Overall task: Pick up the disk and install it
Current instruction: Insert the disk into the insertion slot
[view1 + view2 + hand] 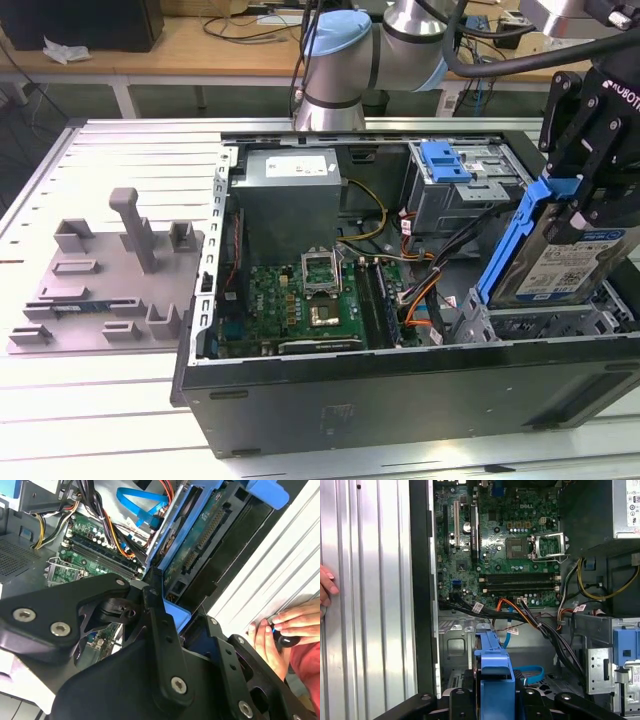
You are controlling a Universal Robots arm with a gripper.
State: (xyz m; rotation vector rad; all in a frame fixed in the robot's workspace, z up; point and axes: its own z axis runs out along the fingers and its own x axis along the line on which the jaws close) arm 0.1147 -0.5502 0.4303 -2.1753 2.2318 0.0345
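The disk [572,265], a silver drive with a white-and-blue label in a blue carrier frame, hangs tilted on edge over the metal bay [545,322] at the exterior view's right end of the open computer case [300,390]. My gripper [580,200] is shut on the carrier's upper end. In the second wrist view the disk's green circuit side [200,535] runs away from my black gripper [172,615]. In the first wrist view the blue carrier [495,662] sits between my gripper's [495,700] fingers, above the bay floor.
A drive cage topped by a blue bracket [445,160] stands at the case's back. Orange and black cables [420,290] cross between the motherboard [310,300] and the bay. A grey fixture plate [110,290] lies at the exterior view's left. A person's hand [290,625] rests on the ribbed table beside the case.
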